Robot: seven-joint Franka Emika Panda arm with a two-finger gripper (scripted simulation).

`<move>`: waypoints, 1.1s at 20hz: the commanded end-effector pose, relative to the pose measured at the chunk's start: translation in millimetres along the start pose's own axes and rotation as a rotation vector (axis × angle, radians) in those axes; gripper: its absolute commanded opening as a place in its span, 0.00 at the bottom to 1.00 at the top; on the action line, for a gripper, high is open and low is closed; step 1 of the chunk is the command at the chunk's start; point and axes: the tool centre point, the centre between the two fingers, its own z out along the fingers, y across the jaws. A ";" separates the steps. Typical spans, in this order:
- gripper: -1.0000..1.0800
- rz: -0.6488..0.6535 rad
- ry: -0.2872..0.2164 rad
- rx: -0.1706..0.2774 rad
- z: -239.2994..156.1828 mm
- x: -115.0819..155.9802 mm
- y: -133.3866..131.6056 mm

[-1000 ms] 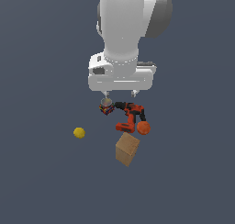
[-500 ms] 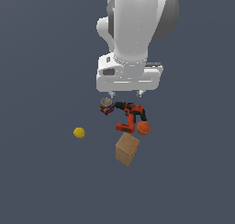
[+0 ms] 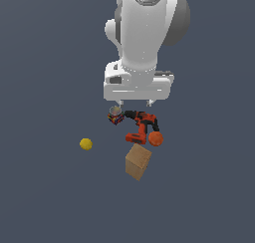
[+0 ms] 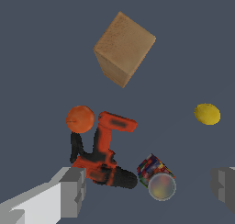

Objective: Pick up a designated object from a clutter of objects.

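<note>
Gripper (image 4: 149, 188) hangs w/ fingers spread wide, nothing held, above the multicoloured cube (image 4: 150, 167), which sits on the counter (image 4: 41, 58) just below, btwn the fingers and nearer one side. Red-black drill (image 4: 103, 152) lies right beside it, tan box (image 4: 124, 48) and yellow ball (image 4: 207, 114) farther off. Best to centre over the cube before descending, keeping the near finger (image 4: 73, 191) clear of the drill.

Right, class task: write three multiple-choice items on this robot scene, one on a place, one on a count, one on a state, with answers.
1. What touches the power drill?
A yellow ball
B orange ball
C cardboard box

2. How many balls lie there?
A one
B two
C four

3. The tool is:
A open
B shut on the drill
C holding the box

Answers: 1 B, the orange ball sits against the drill. 2 B, one orange, one yellow. 3 A, its fingers stand wide apart, holding nothing.
</note>
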 end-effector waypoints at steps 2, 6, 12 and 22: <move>0.96 0.042 0.001 0.002 12.3 -4.6 6.3; 0.96 0.115 0.004 0.005 32.6 -13.4 16.5; 0.96 0.272 0.010 0.011 74.2 -36.9 37.1; 0.96 0.568 0.020 0.020 142.8 -96.0 69.1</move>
